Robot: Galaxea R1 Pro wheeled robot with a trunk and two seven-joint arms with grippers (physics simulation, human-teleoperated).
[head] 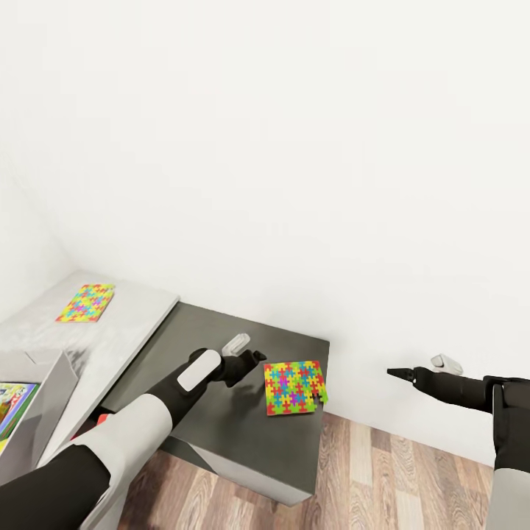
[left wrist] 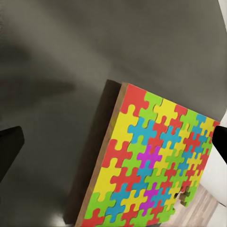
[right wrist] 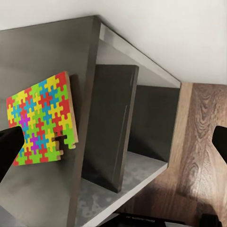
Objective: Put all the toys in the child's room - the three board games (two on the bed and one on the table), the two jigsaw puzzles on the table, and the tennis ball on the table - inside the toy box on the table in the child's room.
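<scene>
on the dark wing of the surface (head: 221,412), one jigsaw puzzle (head: 295,387) lies flat near the back right corner, one edge just over the rim. your left gripper (head: 254,360) hovers just beside it, fingers spread either side of it in the left wrist view. the second puzzle (head: 86,302) rests on the light grey part, well apart. the toy box (head: 51,383) sits at the near left with a printed game box (head: 15,405) inside. your right gripper (head: 394,373) hangs over the wood floor (head: 383,478), spread wide in the right wrist view.
</scene>
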